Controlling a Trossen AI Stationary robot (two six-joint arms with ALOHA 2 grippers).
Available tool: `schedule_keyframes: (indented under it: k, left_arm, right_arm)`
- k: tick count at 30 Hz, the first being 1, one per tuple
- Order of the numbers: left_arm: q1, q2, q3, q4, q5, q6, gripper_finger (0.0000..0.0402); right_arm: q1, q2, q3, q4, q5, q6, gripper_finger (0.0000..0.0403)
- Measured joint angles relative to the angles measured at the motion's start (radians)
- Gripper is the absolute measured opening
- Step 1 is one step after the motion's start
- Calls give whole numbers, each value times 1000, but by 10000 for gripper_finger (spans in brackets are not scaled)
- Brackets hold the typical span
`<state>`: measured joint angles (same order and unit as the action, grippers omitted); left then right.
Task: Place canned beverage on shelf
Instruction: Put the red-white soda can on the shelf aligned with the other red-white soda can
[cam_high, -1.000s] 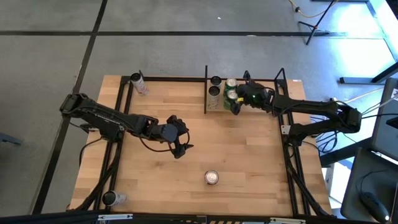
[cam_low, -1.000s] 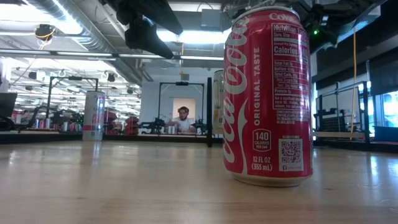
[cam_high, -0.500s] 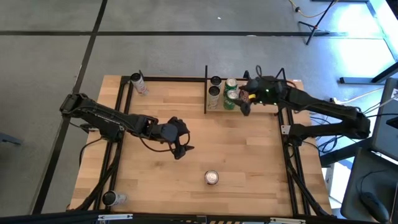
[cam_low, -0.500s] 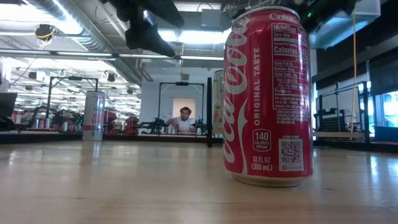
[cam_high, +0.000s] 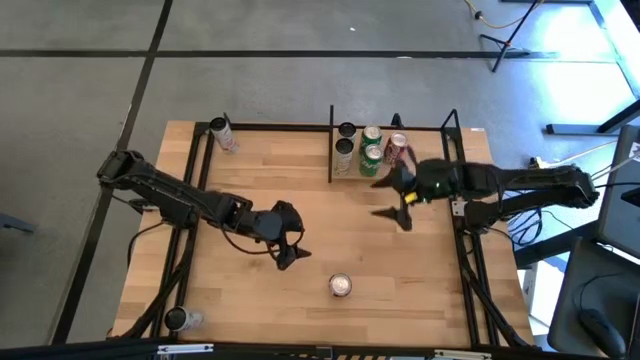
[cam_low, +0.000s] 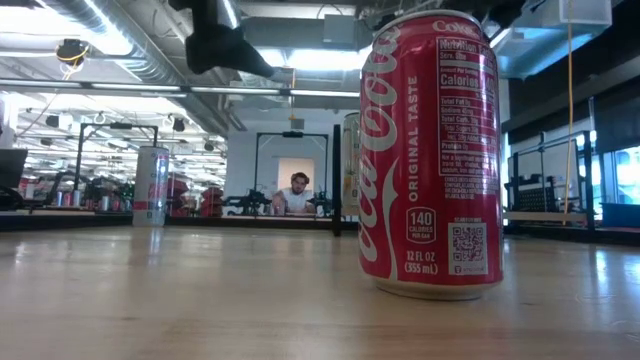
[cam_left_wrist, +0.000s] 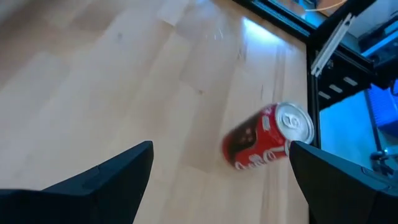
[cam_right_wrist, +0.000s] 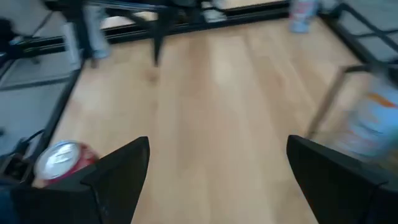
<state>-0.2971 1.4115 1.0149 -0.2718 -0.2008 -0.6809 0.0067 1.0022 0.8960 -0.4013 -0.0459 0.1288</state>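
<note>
The red can stands upright on the worktop, near its front edge, all by itself; its long side points straight up, so its round silver top faces the high camera. The left gripper hangs just beside it, a little back from the can and off to one side; its two fingers are spread wide apart and hold nothing. In the left wrist view the red can shows right between those two dark fingers, so this gripper is already looking at it.

The right gripper is well apart from the can, close to the shelf; its fingers are wide apart too, and empty. So the left arm is much nearer the can.

Still, I think the right gripper should go for it: move toward the can, come down around its sides, then squeeze. The shelf lies far off from the left gripper, across the worktop, with cans already standing on it.
</note>
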Motion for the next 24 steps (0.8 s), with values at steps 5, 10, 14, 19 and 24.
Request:
schedule_keyframes:
  k: [5, 10, 14, 19, 24]
  left_arm:
    - [-58, 47, 0, 25, -21, -26, 364]
    - [-100, 122, 0, 99, -45, -27, 364]
    - [-106, 179, 0, 145, -49, -25, 364]
    - [-106, 226, 0, 176, -61, -24, 364]
    - [-115, 266, 0, 243, -130, -24, 364]
  right_arm:
    - [117, 44, 0, -7, 0, 44, 363]
    - [223, 110, 0, -38, 1, 119, 363]
    - [311, 172, 0, -27, 16, 251, 363]
    - [432, 276, 0, 58, 125, 377, 363]
    - [538, 409, 0, 175, 164, 501, 363]
